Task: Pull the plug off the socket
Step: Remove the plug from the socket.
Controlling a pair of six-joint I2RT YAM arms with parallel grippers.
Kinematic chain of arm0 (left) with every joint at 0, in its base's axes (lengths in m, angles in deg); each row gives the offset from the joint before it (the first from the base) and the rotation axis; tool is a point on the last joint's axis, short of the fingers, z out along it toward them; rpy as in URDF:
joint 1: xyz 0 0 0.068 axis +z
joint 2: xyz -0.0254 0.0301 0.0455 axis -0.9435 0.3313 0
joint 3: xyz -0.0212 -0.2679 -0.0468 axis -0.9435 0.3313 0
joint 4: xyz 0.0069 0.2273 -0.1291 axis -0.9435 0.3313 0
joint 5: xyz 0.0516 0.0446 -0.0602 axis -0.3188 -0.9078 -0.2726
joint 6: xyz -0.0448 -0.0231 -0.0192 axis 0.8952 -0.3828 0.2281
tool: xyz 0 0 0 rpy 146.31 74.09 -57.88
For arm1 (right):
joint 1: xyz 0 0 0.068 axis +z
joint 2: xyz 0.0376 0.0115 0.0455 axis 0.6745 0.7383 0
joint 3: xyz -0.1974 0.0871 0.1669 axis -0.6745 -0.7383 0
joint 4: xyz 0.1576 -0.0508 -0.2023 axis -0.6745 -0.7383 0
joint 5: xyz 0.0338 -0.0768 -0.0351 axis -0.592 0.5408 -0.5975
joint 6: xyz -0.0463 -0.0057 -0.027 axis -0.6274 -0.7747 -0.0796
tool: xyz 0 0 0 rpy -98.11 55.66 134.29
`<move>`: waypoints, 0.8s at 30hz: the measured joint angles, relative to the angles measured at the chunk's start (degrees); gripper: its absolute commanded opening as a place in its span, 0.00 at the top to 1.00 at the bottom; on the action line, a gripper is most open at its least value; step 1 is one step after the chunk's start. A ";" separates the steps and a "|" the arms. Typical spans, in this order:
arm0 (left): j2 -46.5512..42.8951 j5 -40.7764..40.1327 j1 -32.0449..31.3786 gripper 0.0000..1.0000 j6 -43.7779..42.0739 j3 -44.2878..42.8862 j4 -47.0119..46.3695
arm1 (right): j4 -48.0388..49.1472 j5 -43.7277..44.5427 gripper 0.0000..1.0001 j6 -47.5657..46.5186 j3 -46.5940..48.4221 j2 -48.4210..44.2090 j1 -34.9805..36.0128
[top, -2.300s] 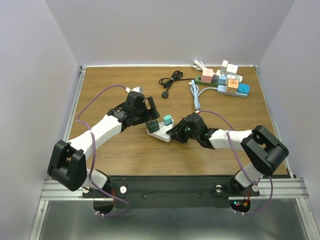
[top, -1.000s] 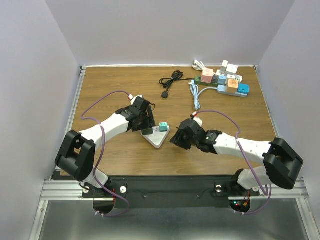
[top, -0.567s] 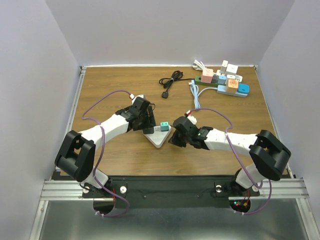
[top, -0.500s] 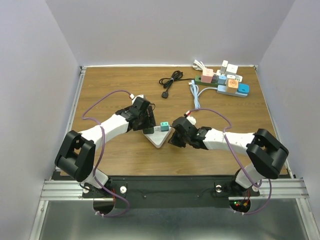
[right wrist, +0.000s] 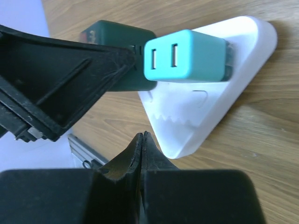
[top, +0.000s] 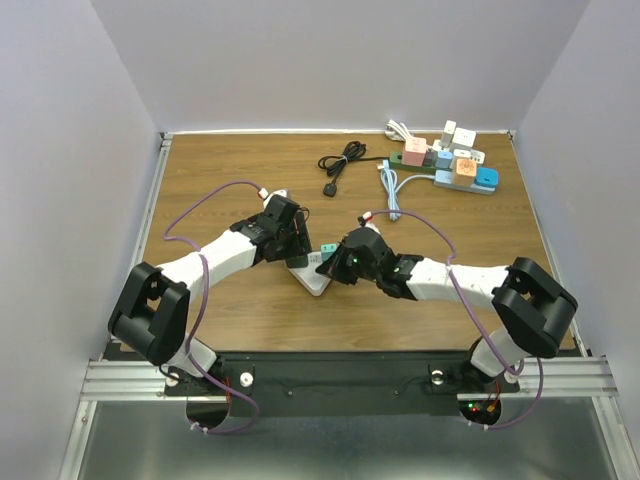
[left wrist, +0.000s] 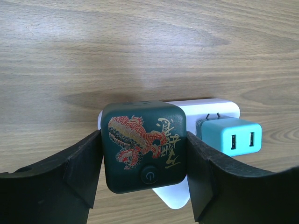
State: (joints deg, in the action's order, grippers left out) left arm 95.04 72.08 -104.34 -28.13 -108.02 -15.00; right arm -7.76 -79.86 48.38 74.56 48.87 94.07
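The right gripper (top: 334, 265) has swung left from half a second ago and now sits over the white socket block (right wrist: 219, 107), right by the teal plug (right wrist: 189, 56). Its fingers (right wrist: 117, 182) are pressed together with nothing between them, and they end just short of the block's edge. The left gripper (top: 293, 244) has not shifted. Its fingers (left wrist: 84, 163) are spread as wide as the dark green plug (left wrist: 140, 135) and press on both of its sides. That plug, printed with a red and gold dragon, stands on the socket block near the middle of the wooden table (left wrist: 140, 46). The teal plug stands just beside it, with two slots showing in its face.
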 measured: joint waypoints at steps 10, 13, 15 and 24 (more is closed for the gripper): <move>-0.04 0.87 0.00 1.00 0.02 0.11 -0.55 | 2.93 0.44 1.00 0.42 3.61 9.49 -0.39; -0.17 1.01 0.02 1.00 0.02 0.15 -0.52 | 3.23 2.14 1.00 0.79 4.22 10.19 -0.39; -0.26 1.14 0.02 1.00 0.00 0.17 -0.50 | 2.97 3.41 1.00 1.22 4.24 10.21 -0.39; -0.87 1.07 -0.07 1.00 -0.61 -2.16 5.97 | 1.16 3.78 0.99 4.37 5.38 11.30 -0.35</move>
State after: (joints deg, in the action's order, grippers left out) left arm 94.16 73.15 -104.41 -28.75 -110.18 -9.04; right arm -6.60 -76.07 52.75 79.94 60.17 93.72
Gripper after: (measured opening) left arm 0.730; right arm 0.012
